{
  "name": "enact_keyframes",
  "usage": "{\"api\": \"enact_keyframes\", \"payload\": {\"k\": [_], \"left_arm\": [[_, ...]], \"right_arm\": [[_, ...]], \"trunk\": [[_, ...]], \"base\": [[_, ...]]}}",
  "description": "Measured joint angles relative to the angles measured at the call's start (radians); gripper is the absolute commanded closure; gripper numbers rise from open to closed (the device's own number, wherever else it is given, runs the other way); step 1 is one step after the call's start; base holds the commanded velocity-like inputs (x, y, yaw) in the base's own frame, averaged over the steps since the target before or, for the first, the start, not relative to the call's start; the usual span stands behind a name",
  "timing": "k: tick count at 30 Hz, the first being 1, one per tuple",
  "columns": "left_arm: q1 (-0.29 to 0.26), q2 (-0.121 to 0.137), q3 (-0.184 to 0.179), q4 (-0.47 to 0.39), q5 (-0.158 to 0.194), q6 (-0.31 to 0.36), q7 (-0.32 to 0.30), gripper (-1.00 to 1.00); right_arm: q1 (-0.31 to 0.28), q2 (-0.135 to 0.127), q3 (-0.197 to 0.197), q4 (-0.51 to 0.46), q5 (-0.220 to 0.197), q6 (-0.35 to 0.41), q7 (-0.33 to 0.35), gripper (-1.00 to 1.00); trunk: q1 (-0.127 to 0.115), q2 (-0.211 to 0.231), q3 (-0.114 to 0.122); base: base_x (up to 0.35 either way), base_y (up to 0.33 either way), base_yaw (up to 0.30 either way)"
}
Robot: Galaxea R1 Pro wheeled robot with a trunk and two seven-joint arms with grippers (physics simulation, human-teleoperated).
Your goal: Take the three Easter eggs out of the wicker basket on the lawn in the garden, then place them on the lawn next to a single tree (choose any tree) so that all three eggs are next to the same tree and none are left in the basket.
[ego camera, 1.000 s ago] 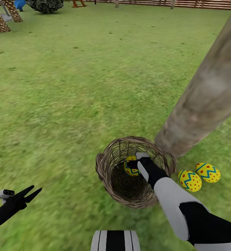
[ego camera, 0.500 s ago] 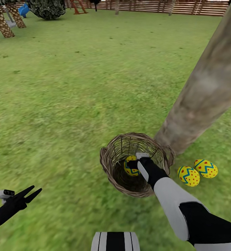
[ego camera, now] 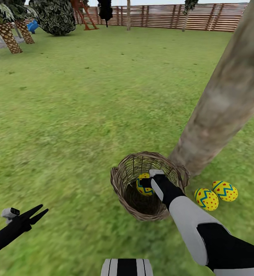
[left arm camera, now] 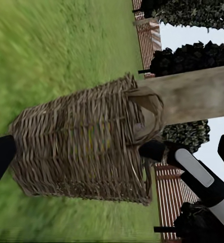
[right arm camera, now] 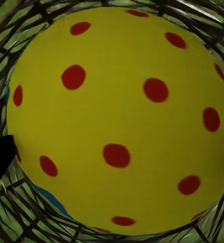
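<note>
Right gripper (ego camera: 145,183) inside the wicker basket (ego camera: 124,189), pinching an Easter egg (ego camera: 142,179). Basket sits on the lawn (ego camera: 84,115) at the tree (ego camera: 223,107) base. Two eggs (ego camera: 206,199) lie on grass at the basket's 3 o'clock. Left gripper (ego camera: 38,214) spread, empty, at 8 o'clock.

The head view looks forward and down from above over the lawn (ego camera: 84,96) toward the far fence (ego camera: 203,17), the wicker basket (ego camera: 123,188) low in frame; the left wrist view faces that basket's (left arm camera: 81,152) side from near; the right wrist view sits very close against 1 egg (right arm camera: 122,121) inside its weave.
</note>
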Motion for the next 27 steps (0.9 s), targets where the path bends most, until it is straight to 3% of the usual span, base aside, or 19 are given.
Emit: {"api": "enact_keyframes", "payload": {"k": [7,11,15,25,27], "left_arm": [[-0.002,0.004,-0.019,-0.039,0.000,0.031,0.000,-1.00],[-0.002,0.014,-0.116,-0.075,0.000,0.053,-0.002,-1.00],[-0.002,0.018,-0.117,-0.076,-0.001,0.107,-0.003,-1.00],[-0.002,0.019,-0.115,-0.075,-0.001,0.112,-0.002,-1.00],[-0.002,0.030,-0.114,-0.075,0.000,0.112,-0.002,-1.00]], "right_arm": [[0.003,0.000,0.000,0.005,0.000,0.002,0.000,1.00],[0.004,0.000,0.000,0.005,0.000,0.002,0.000,1.00],[0.005,0.000,0.000,0.005,0.000,0.002,0.000,1.00],[0.006,0.000,0.000,0.005,-0.001,0.002,0.000,1.00],[0.006,0.000,0.000,0.005,-0.001,0.002,0.000,1.00]], "trunk": [[-0.003,0.002,0.027],[-0.005,0.003,0.043],[-0.007,0.004,0.058],[-0.011,0.006,0.097],[-0.012,0.006,0.104]], "base": [[0.000,0.000,0.000],[-0.117,0.000,0.000],[-0.034,0.000,0.000],[-0.250,0.000,0.000],[-0.115,0.000,0.000]]}}
